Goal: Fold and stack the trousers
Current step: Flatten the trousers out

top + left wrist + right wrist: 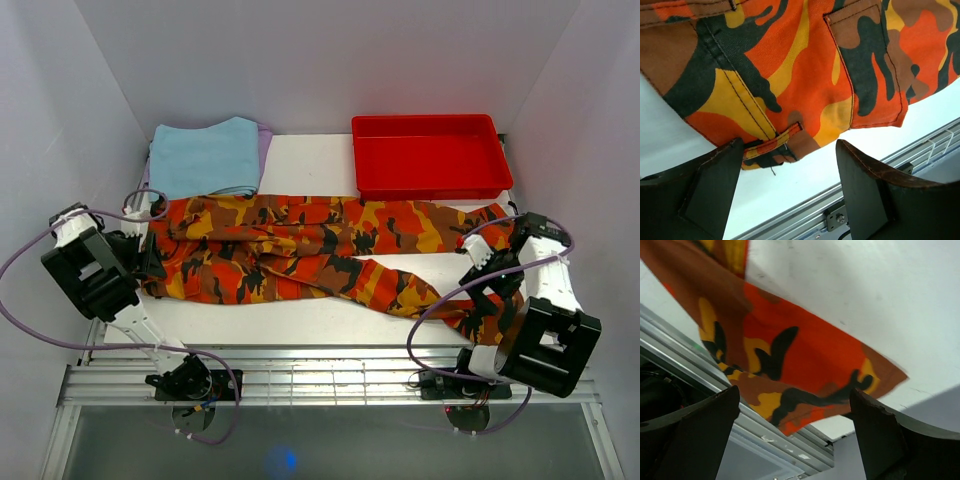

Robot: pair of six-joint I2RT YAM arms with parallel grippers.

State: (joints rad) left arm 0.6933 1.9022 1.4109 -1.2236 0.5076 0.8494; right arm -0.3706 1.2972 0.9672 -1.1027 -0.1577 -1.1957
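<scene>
Trousers (300,250), camouflage print: spread lengthwise across the white table (300,320), waist at the left and leg ends at the right. One hem apparently reaches the front rail, though the wrist view is too close to be sure. Left gripper (789,150): jaws wide, holding nothing, poised at the waistband's belt loop; right gripper (794,395): jaws wide, empty, over the near leg's hem; each is likely stationed at its own end to fold the cloth end to end. Blue cloth (205,155) and red tray (430,155): at the back, just behind the trousers.

trousers (300,250) spanning table (305,160) width, blue cloth (205,155) far left, red tray (428,155) far right, bare gap between
</scene>
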